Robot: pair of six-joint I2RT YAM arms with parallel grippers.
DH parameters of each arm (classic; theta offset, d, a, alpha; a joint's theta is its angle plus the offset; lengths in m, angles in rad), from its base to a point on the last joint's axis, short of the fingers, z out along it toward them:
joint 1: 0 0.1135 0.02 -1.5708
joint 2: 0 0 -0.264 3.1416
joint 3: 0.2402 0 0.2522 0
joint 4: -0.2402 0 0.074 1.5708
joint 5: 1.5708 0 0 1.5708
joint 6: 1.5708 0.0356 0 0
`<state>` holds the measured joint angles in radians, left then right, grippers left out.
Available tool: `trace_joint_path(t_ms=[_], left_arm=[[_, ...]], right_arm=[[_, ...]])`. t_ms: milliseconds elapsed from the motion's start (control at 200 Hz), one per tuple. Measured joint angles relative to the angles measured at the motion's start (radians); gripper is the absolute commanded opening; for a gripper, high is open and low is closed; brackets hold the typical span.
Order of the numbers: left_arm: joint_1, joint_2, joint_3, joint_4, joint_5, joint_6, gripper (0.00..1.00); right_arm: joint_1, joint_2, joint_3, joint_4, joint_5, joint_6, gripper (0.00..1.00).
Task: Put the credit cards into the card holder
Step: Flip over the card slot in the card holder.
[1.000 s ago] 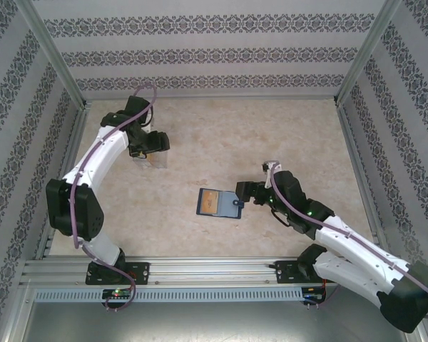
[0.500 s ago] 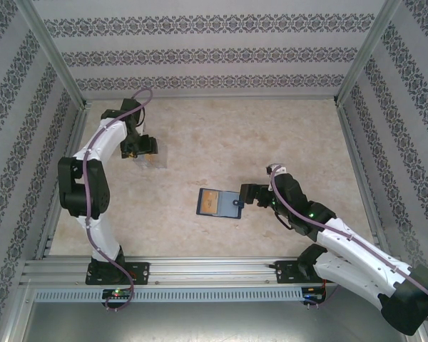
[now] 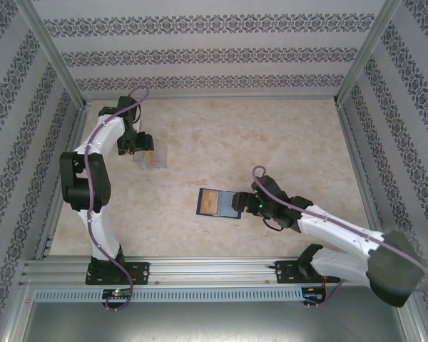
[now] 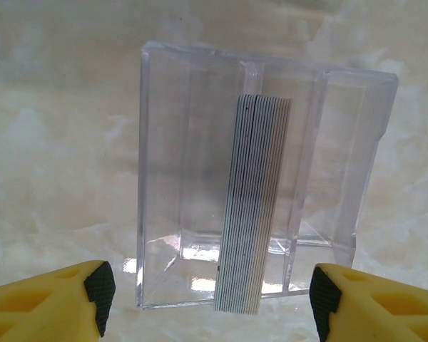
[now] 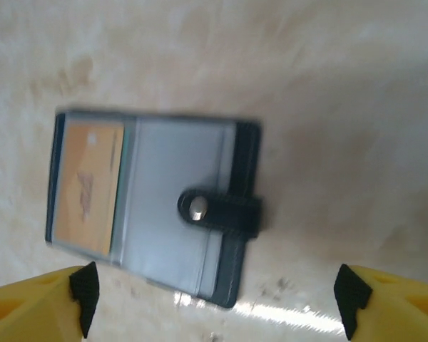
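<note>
Top external, card holder open, long axis left-right, clasp rightward, left jaws apart, right jaws apart

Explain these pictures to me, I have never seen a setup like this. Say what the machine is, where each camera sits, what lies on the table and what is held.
These are two robot arms bolted at the near edge of a table. Each ends in a two-finger pincer. The wide picture looks down from above and behind the arms. The other two pictures come from cameras on the wrists, so the yellow tips at their bottom corners are the pincers' own fingers. The left pincer hovers over a clear plastic box that holds a stack of cards standing on edge. The right pincer hangs above a dark blue card holder, which lies flat on the table with an orange card in it. Both pincers are open and hold nothing.
</note>
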<state>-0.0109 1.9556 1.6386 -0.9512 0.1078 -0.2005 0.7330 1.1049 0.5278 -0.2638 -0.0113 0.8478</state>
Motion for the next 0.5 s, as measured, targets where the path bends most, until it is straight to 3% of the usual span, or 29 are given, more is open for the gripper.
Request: trace_joint_path(t_ms=[180,500], left_arm=[[0.0,-0.021,-0.01,0.002,0.0,0.0,0.75],[0.0,-0.095,-0.046,0.023,0.026,-0.016,0.75]], right_arm=[[0.035,0.122,0.008,0.057,-0.06,0.082,0.72],[0.035,0.181,0.035,0.141,-0.107,0.119,0.61]])
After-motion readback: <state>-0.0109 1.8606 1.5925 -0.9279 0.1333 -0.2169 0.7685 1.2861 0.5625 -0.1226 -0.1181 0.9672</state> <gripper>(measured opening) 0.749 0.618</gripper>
